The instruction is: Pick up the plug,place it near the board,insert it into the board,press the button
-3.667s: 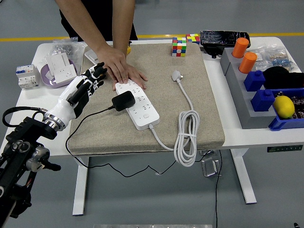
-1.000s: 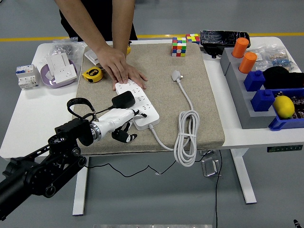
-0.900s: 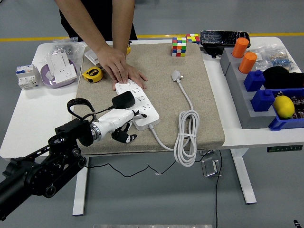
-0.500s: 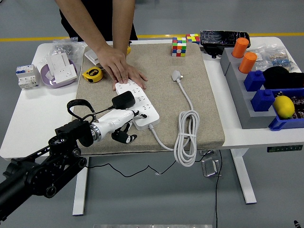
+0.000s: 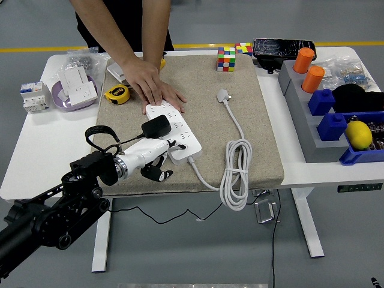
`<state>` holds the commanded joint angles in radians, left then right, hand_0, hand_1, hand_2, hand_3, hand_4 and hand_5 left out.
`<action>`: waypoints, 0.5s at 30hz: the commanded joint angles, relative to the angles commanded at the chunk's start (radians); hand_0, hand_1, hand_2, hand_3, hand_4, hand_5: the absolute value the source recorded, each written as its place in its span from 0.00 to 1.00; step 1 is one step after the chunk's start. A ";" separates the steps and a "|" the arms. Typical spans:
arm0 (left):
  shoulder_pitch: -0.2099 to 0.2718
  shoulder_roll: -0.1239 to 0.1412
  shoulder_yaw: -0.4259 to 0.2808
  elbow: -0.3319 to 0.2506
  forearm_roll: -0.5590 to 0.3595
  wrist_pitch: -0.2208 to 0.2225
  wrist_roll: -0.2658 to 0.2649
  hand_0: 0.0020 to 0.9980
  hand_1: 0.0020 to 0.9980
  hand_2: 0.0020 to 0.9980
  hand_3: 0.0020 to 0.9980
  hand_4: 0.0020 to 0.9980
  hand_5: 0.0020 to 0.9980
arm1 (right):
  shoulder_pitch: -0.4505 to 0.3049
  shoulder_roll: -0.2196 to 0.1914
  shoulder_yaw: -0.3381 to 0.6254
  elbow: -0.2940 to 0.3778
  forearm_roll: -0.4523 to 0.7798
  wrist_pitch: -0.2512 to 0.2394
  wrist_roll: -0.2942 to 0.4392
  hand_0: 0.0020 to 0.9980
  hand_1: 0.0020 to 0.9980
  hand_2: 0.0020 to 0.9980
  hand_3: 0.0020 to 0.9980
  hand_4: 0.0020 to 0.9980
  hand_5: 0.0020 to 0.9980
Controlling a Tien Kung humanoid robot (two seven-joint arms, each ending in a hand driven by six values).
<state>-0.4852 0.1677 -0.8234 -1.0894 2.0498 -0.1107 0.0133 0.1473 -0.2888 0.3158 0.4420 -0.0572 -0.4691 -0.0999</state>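
White power strip [image 5: 174,133] lies on the beige mat [image 5: 252,120], with the black plug [image 5: 155,127] seated in it. Left hand [image 5: 151,157] holds nothing, one finger extended onto the strip's near end. A person's hand [image 5: 153,87] pins its far end.

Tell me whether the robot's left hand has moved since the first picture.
Yes. The left hand has come toward the table's near edge: it was beside the yellow tape measure, hiding it, and now lies by the near end of the power strip.
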 joint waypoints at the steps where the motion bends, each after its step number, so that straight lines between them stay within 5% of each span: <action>1: 0.000 0.000 0.001 0.000 0.000 0.000 0.000 0.15 0.02 0.13 0.86 0.69 0.00 | 0.000 0.000 0.000 0.000 0.000 0.000 0.000 0.94 0.84 0.78 0.79 1.00 1.00; 15: 0.001 0.011 -0.018 -0.032 0.004 -0.003 0.001 0.15 0.02 0.13 0.86 0.69 0.00 | 0.005 0.002 0.006 0.000 0.000 0.000 0.000 0.94 0.84 0.78 0.79 1.00 1.00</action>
<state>-0.4838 0.1790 -0.8409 -1.1214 2.0539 -0.1137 0.0146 0.1525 -0.2869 0.3220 0.4418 -0.0576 -0.4694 -0.1001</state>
